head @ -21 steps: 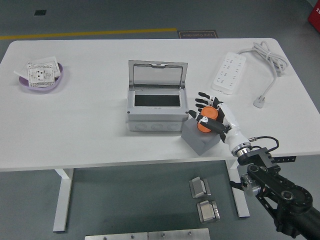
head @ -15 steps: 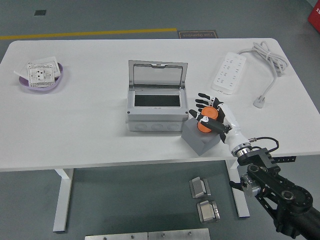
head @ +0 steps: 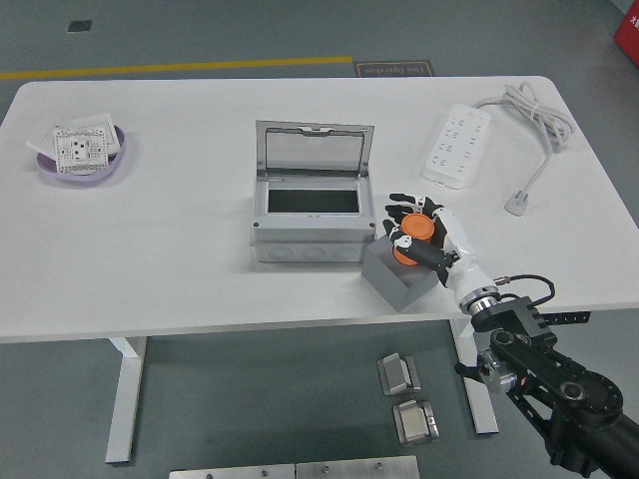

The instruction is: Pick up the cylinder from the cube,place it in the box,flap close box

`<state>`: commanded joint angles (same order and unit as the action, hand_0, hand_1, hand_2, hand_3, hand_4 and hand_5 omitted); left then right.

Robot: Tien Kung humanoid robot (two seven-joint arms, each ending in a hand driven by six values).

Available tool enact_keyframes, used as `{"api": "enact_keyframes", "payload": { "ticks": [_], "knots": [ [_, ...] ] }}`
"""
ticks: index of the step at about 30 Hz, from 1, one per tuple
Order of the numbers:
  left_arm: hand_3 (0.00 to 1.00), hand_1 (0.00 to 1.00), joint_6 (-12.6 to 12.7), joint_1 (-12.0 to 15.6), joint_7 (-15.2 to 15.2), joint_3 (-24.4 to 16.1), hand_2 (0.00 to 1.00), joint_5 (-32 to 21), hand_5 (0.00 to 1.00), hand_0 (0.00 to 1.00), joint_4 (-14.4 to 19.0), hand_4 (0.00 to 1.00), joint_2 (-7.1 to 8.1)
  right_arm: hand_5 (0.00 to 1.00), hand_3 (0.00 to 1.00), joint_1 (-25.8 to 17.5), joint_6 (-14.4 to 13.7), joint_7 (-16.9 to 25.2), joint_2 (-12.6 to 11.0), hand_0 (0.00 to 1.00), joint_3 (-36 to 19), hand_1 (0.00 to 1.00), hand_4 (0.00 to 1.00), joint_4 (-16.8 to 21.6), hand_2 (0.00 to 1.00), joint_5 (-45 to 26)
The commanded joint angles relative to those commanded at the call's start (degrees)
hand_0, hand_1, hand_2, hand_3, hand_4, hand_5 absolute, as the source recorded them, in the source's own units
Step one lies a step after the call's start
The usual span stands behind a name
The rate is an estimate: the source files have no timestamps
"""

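We see the right hand point(head: 423, 232) with its fingers point(head: 402, 211) wrapped around the orange cylinder point(head: 412, 239), which seems to sit just atop the grey cube point(head: 397, 276). The open box point(head: 310, 212) stands just left on the tabletop point(head: 180, 249).

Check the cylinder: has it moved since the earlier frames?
No. The cylinder, gripped by the right hand, still rests on the cube beside the box.

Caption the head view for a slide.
Right hand grips the orange cylinder above the grey cube, beside the open box.
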<state>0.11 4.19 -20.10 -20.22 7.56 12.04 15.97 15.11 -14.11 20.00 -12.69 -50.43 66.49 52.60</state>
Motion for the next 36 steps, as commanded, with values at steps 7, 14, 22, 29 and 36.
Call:
{"api": "enact_keyframes", "payload": {
  "ticks": [7,14,22,29,36],
  "knots": [
    [0.998,0.949,0.7,0.0,1.0,0.0,0.953,0.1,0.662,0.975,0.0,0.998,0.05,0.002,0.644,0.1,-0.4,-0.2,-0.1,0.757,0.3,0.701,0.167,0.1,0.627,-0.2],
    [0.996,0.929,1.3,0.0,1.9,-0.1,0.93,0.2,0.651,0.963,0.0,0.998,0.05,0.002,0.543,0.3,-0.9,-0.7,-0.3,0.746,0.6,0.668,0.002,0.8,0.565,0.1],
    [0.988,0.919,1.8,0.1,2.7,-0.1,0.922,0.0,0.651,0.956,0.0,0.998,0.02,0.002,0.368,0.8,-0.6,-0.8,-1.0,0.679,0.3,0.607,0.002,3.2,0.486,0.4],
    [0.981,0.91,2.1,0.1,3.2,0.0,0.915,0.0,0.645,0.953,0.0,0.998,0.02,0.002,0.219,1.6,-0.4,-0.7,-1.6,0.682,0.0,0.543,0.002,4.8,0.352,0.4],
    [0.973,0.904,2.3,0.1,3.5,0.2,0.906,-0.3,0.631,0.946,0.0,0.998,-0.01,0.002,0.199,3.1,-1.9,-1.2,-2.3,0.706,0.5,0.521,0.003,6.7,0.294,1.7]
  ]
}}
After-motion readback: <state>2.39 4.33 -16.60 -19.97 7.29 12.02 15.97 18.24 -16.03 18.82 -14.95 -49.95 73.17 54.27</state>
